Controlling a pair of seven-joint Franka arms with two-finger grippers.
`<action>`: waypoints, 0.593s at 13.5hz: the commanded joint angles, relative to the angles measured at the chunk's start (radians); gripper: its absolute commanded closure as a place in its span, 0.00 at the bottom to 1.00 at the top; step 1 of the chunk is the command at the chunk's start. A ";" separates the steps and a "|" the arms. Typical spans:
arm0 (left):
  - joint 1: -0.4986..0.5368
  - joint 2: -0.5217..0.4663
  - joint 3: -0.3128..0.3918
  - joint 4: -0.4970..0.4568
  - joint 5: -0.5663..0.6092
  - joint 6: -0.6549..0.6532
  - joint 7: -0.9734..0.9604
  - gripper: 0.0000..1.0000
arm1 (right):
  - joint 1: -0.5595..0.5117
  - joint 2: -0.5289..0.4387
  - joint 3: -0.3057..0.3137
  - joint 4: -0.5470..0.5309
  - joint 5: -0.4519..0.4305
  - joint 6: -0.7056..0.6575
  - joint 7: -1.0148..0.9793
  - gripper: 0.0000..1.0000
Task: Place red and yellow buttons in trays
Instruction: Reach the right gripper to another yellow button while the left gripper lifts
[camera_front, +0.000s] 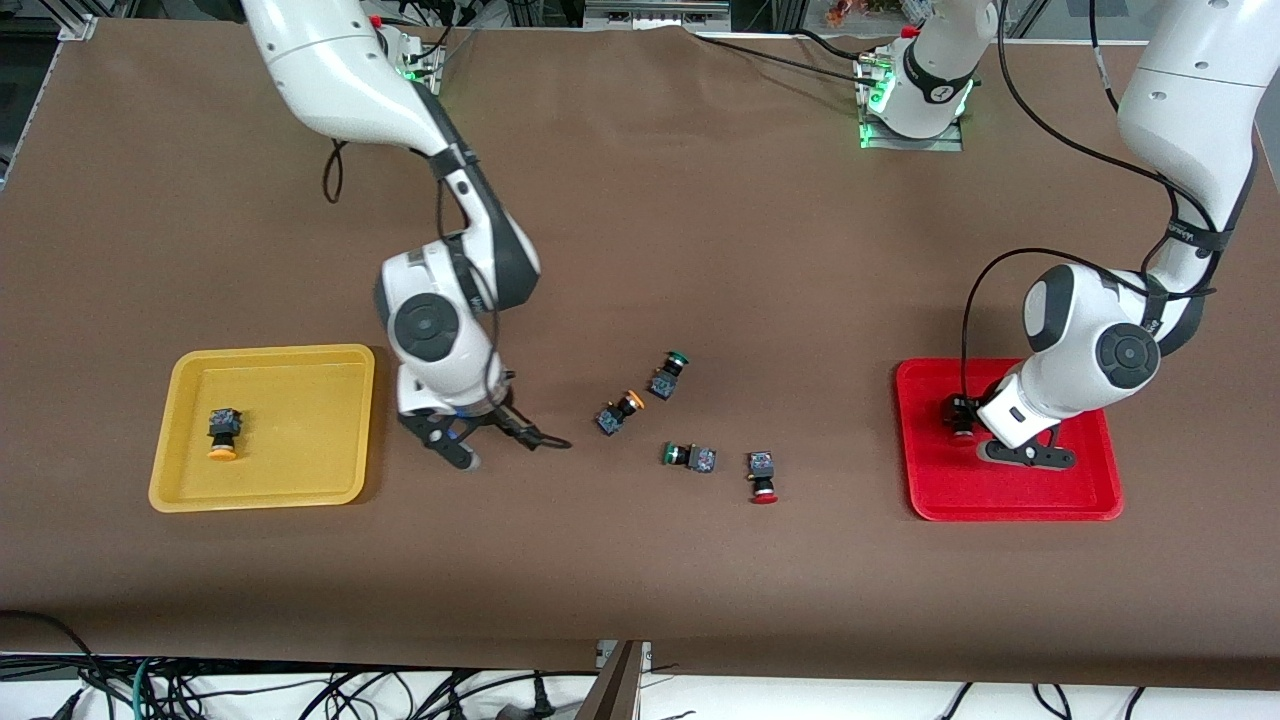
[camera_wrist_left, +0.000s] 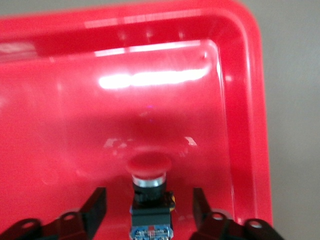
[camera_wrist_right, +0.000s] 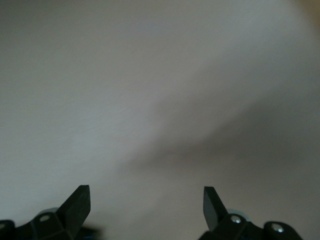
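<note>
Left gripper (camera_wrist_left: 150, 212), jaws parted, releases red button (camera_wrist_left: 149, 172) in red tray (camera_front: 1090, 500); right gripper (camera_front: 485, 440), open, empty, should next take the orange-yellow button (camera_front: 618, 411).

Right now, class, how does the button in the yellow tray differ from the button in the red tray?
The button in the yellow tray has an orange-yellow cap; the button in the red tray has a red one. The first lies alone, no gripper near; the second sits between the open fingers of the left gripper. Both have dark blocky bodies.
</note>
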 joint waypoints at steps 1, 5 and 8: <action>-0.016 -0.042 -0.003 0.075 0.020 -0.100 -0.001 0.00 | 0.070 0.055 -0.011 0.038 0.006 0.081 0.139 0.00; -0.076 -0.050 -0.003 0.265 0.005 -0.297 -0.033 0.00 | 0.132 0.135 -0.011 0.118 0.005 0.104 0.249 0.00; -0.142 -0.039 -0.002 0.319 0.007 -0.313 -0.106 0.00 | 0.158 0.192 -0.013 0.169 0.002 0.114 0.308 0.00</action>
